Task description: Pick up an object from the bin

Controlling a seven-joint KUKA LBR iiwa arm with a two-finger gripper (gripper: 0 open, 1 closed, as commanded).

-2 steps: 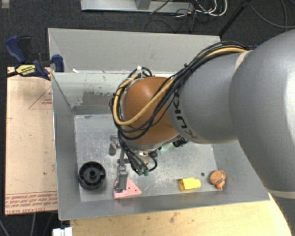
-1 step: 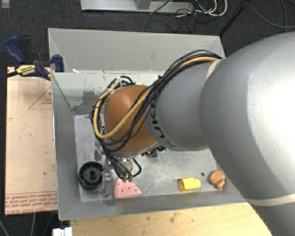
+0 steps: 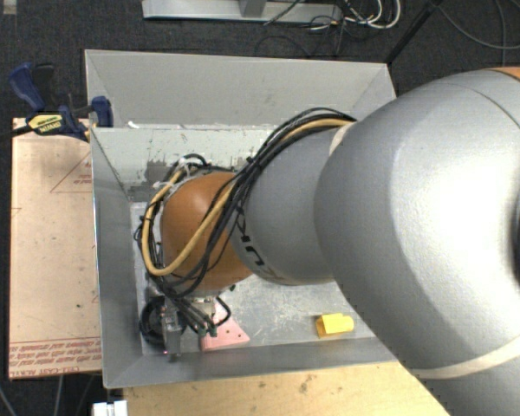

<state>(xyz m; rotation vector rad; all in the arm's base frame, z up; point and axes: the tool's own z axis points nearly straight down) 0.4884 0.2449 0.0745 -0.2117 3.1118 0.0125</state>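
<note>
We see end effector (image 3: 170, 332) low in grey metal bin (image 3: 113, 258), by its corner. Flat pink piece (image 3: 231, 337) just beside end effector, touching or not unclear. Small yellow block (image 3: 334, 324) well beyond pink piece. Wide or narrow: we cannot tell.

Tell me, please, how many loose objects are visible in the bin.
2: a yellow block by the lower wall, a pink flat piece beside the claw. The arm may hide others.

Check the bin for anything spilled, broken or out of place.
Nothing stands out. A yellow block and a flat pink piece lie on the floor of the bin by its lower wall, the pink one beside the gripper. The arm hides much of the floor.
</note>
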